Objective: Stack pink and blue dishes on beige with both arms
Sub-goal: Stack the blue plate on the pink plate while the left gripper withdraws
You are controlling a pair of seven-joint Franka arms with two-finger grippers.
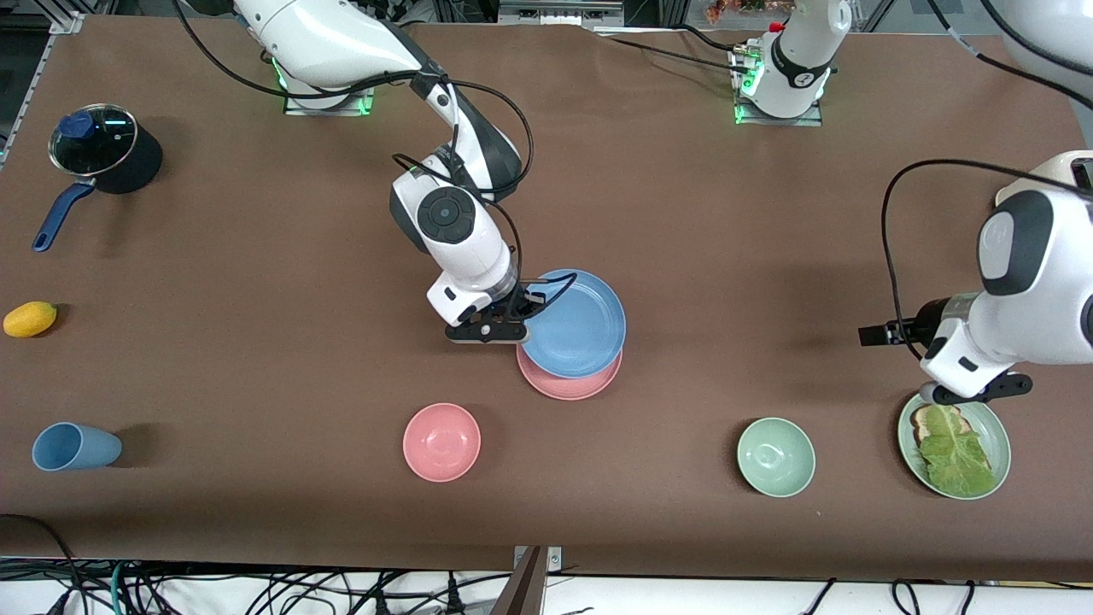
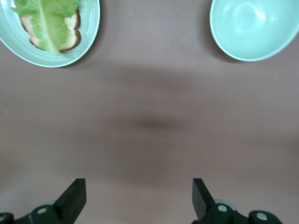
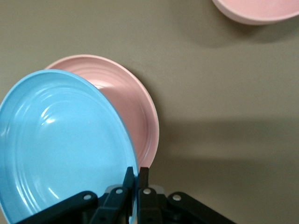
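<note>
Brown matte table cover [image 1: 256, 359] is seen under everything; nearest the front camera, a blue cup [image 1: 75, 447], pink bowl [image 1: 441, 442], green bowl [image 1: 775, 457] and a green plate [image 1: 997, 436] with bread and lettuce [image 1: 952, 444] are laid out in a row, the cup toward the right arm's end, the green plate toward the left arm's end. The left gripper [image 2: 139, 198] is held over bare table just beside the green plate, fingers spread wide, nothing between them. Farther back, mid-table, the pink plate [image 1: 568, 384] is lying flat; the blue plate [image 1: 574, 323] is held tilted above it, overlapping most of it; its rim is pinched by the right gripper [image 3: 138, 175], fingers pressed together on the edge. A yellow fruit [image 1: 30, 319] is placed near the right arm's end; farthest back there, a lidded pot [image 1: 94, 141] with blue handle.
</note>
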